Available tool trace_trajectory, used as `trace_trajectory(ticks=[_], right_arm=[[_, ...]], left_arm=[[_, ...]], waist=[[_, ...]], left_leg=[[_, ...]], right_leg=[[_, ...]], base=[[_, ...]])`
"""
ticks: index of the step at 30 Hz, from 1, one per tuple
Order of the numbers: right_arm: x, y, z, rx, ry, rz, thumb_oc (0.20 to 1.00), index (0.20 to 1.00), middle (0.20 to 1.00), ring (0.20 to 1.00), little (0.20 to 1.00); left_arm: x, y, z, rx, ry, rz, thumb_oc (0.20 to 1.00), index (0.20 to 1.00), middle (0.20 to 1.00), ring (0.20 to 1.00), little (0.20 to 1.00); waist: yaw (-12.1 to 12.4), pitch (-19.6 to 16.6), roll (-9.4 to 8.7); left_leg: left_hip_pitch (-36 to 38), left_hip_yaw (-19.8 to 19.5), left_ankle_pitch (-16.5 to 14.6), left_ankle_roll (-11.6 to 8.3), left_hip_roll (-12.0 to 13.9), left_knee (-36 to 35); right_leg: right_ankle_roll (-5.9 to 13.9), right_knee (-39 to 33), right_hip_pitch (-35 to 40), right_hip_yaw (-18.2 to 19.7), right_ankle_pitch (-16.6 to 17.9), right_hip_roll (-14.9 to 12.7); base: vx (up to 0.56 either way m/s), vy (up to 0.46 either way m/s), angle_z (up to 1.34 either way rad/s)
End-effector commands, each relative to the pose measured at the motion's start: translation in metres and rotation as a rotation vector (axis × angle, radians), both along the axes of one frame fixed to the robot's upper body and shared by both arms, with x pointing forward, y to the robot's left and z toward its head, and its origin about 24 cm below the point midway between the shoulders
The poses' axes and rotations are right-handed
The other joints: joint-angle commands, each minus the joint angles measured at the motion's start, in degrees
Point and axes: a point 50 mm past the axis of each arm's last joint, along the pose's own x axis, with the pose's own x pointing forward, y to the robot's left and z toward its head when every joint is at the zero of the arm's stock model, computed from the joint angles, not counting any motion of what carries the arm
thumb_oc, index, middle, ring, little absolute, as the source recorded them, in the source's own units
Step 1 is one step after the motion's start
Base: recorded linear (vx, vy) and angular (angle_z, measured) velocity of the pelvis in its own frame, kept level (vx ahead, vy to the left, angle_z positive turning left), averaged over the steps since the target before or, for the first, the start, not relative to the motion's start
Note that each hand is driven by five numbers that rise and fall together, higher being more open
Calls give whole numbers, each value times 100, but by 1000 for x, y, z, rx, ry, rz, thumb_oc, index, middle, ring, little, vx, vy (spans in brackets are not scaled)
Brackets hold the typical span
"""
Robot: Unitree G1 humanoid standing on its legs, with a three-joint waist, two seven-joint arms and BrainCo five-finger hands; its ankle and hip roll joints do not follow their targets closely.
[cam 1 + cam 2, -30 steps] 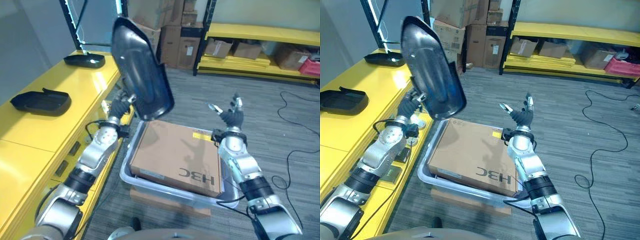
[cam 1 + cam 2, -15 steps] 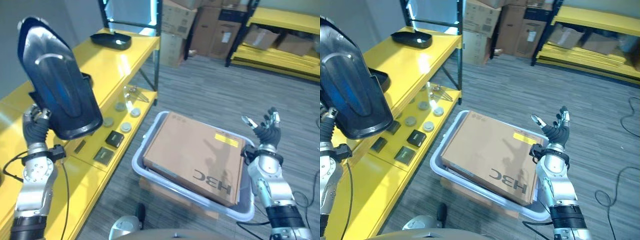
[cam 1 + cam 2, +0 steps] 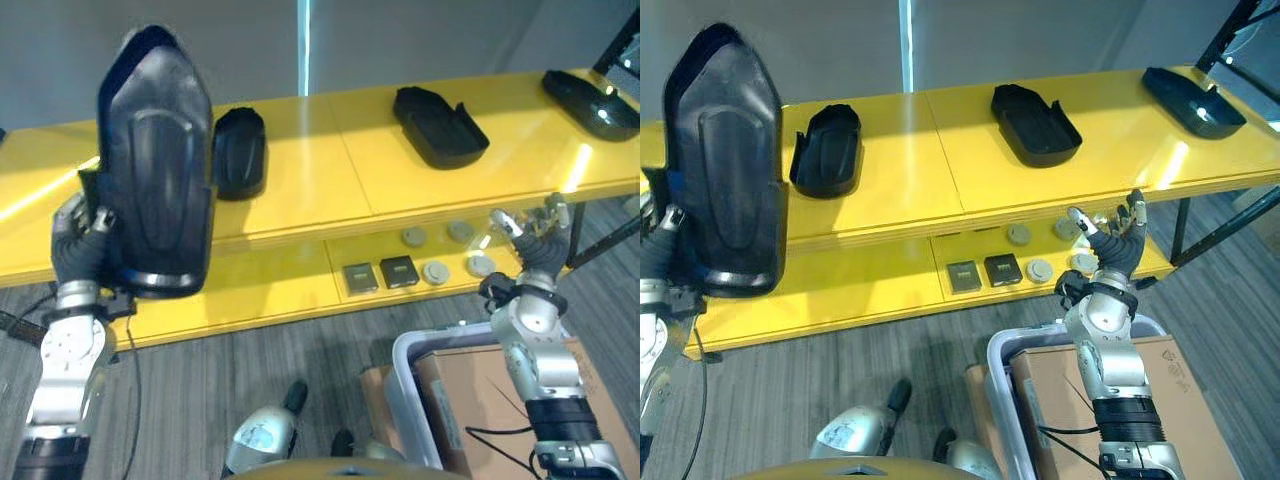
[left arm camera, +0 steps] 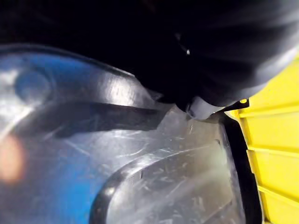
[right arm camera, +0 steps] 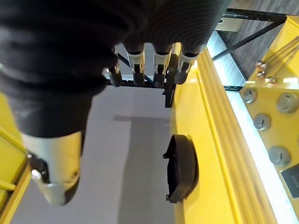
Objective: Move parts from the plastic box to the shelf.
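The black part (image 3: pixel 155 160) you are carrying stands upright in your left hand (image 3: pixel 80 245), raised in front of the yellow shelf (image 3: pixel 330 190) and well clear of its top board. It looks like a stiff moulded shell, long and hollow, glossy enough to be slippery (probably light for its size, though that is a guess). Your hand grips it low, near the wider bottom end, so the tall upper part could swing; how the fingers lie round the edge is hidden behind the shell, so you cannot tell how firm the hold is. Lay it down flat rather than on its edge.

On the shelf's top board three similar black parts already lie: one just behind your load (image 3: pixel 240 152), one further along (image 3: pixel 438 125) and one at the far end (image 3: pixel 590 102). The open stretch to the left of the first looks like the natural spot.

Your right hand (image 3: pixel 1110 245) hovers with fingers spread, holding nothing, by the front of the shelf, beyond the plastic box (image 3: pixel 405 360), in which a cardboard carton (image 3: pixel 1090 400) lies. On the lower board sit small round discs (image 3: pixel 432 272) and dark square pieces (image 3: pixel 380 275).
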Motion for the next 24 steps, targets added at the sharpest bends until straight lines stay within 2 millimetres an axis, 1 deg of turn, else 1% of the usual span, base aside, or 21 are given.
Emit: trace_trajectory(ticks=[1,2,3,4,5,7,8,9,10,11,12,13,15,17,19,20,22,23,24], right_arm=[[-11,4,13,-30,-77,55,1000,1000,1000,1000,1000],[-11,7,12,-28,-76,79,1000,1000,1000,1000,1000],[-10,9,11,-30,-74,91,1000,1000,1000,1000,1000],[-9,9,11,-35,-74,101,1000,1000,1000,1000,1000],[-9,9,10,-41,-74,110,1000,1000,1000,1000,1000],[-9,7,10,-45,-77,98,1000,1000,1000,1000,1000],[-11,4,11,-51,-94,77,1000,1000,1000,1000,1000],[-13,2,11,-57,-103,63,1000,1000,1000,1000,1000],[-16,-1,10,-53,-108,40,1000,1000,1000,1000,1000],[-16,-2,10,-51,-109,35,1000,1000,1000,1000,1000],[-17,-4,10,-50,-111,21,1000,1000,1000,1000,1000],[-17,-5,10,-62,-109,4,1000,1000,1000,1000,1000],[-15,-6,10,-58,-104,-11,1000,1000,1000,1000,1000],[-14,-6,10,-56,-101,-5,1000,1000,1000,1000,1000],[-11,-4,9,-48,-96,19,1000,1000,1000,1000,1000],[-11,-3,9,-43,-96,24,1000,1000,1000,1000,1000],[-9,1,9,-40,-105,30,1000,1000,1000,1000,1000],[-9,3,10,-35,-115,33,1000,1000,1000,1000,1000],[-9,4,10,-32,-117,33,1000,1000,1000,1000,1000]], left_arm=[[7,-8,34,27,-190,-68,200,200,200,200,200],[7,-9,32,21,-187,-48,200,200,200,200,200],[6,-9,32,16,-185,-37,200,200,200,200,200],[6,-8,31,8,-186,-27,200,200,200,200,200],[3,-8,30,-4,-194,-12,200,200,200,200,200],[3,-8,30,-10,-198,-18,200,200,200,200,200],[2,-8,30,-19,-208,-20,200,200,200,200,200],[2,-9,29,-27,-213,-24,200,200,200,200,200],[6,-11,31,-35,-219,-41,200,200,200,200,200],[6,-12,31,-36,-219,-47,200,200,200,200,200],[9,-15,32,-38,-214,-62,200,200,200,200,200],[12,-19,32,-37,-209,-77,200,200,200,200,200],[17,-25,31,-33,-199,-83,200,200,200,200,200],[17,-25,30,-34,-196,-76,200,200,200,200,200],[13,-19,29,-37,-198,-43,200,200,200,200,200],[12,-18,29,-38,-197,-39,200,200,200,200,200],[7,-13,29,-35,-192,-29,200,200,200,200,200],[4,-9,29,-28,-191,-24,200,200,200,200,200],[3,-8,29,-24,-191,-25,200,200,200,200,200]], waist=[[-820,-137,-69],[-865,-126,-136],[-877,-122,-159],[-890,-122,-199],[-975,-116,-312],[-1024,-129,-346],[-1129,-158,-376],[-1207,-190,-364],[-1333,-254,-304],[-1353,-282,-285],[-1407,-288,-244],[-1449,-297,-205],[-1458,-320,-114],[-1433,-323,-94],[-1306,-318,-43],[-1285,-316,-36],[-1165,-301,-12],[-1080,-285,-10],[-1054,-281,-11]], left_leg=[[-655,806,48,-231,397,-88],[-670,809,-6,-234,499,224],[-662,784,-44,-230,521,320],[-630,773,-147,-206,546,500],[-439,1117,-503,-129,696,916],[-359,1294,-565,-105,788,1023],[-130,1589,-696,-83,946,1059],[57,1771,-698,-103,1035,947],[382,2105,-663,-181,1151,620],[443,2112,-703,-226,1162,534],[537,2357,-595,-249,1190,301],[634,2552,-570,-275,1187,101],[698,2757,-453,-303,1112,-228],[675,2720,-436,-300,1073,-246],[646,2532,-461,-243,935,-263],[646,2512,-468,-234,914,-265],[668,2433,-527,-177,804,-258],[693,2332,-589,-119,703,-242],[700,2294,-614,-96,664,-229]], right_leg=[[320,-1049,650,-492,590,157],[305,-1108,633,-463,655,98],[304,-1124,625,-447,671,75],[297,-1149,613,-437,697,28],[276,-1180,610,-552,729,-129],[268,-1189,581,-638,777,-192],[270,-1193,572,-786,802,-277],[277,-1203,560,-877,814,-310],[299,-1317,611,-1059,828,-346],[329,-1345,640,-1036,795,-346],[320,-1422,664,-1204,853,-380],[342,-1493,722,-1309,867,-421],[408,-1559,796,-1467,879,-524],[426,-1553,800,-1465,877,-555],[488,-1496,784,-1446,868,-656],[499,-1484,781,-1449,867,-674],[565,-1421,791,-1485,871,-790],[621,-1354,791,-1469,877,-865],[642,-1326,786,-1453,877,-891]], base=[[-130,-6,24],[-132,28,65],[-93,51,54],[-68,112,6],[-64,108,-35],[-32,109,14],[6,164,60],[24,258,76],[66,201,82],[26,203,123],[25,172,117],[-13,224,102],[39,304,64],[32,212,59],[36,277,58],[36,286,31],[51,274,8],[58,250,8],[60,247,6]])
